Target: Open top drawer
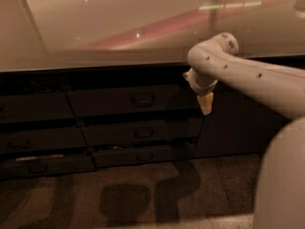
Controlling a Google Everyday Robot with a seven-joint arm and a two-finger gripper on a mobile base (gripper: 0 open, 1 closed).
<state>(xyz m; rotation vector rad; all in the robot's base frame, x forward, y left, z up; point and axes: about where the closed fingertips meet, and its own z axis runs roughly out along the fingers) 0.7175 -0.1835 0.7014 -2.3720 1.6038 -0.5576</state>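
The top drawer (109, 101) sits closed just under the counter (95, 56) edge. Its dark front is dim and its upper right corner is covered by my arm (248, 75). Its small handle (142, 99) shows at the centre. My gripper (205, 105) hangs tip-down at the drawer's right end, well apart from the handle; how wide it stands I cannot tell. Shallower drawers (138, 132) lie below, with floor (143, 194) in front.
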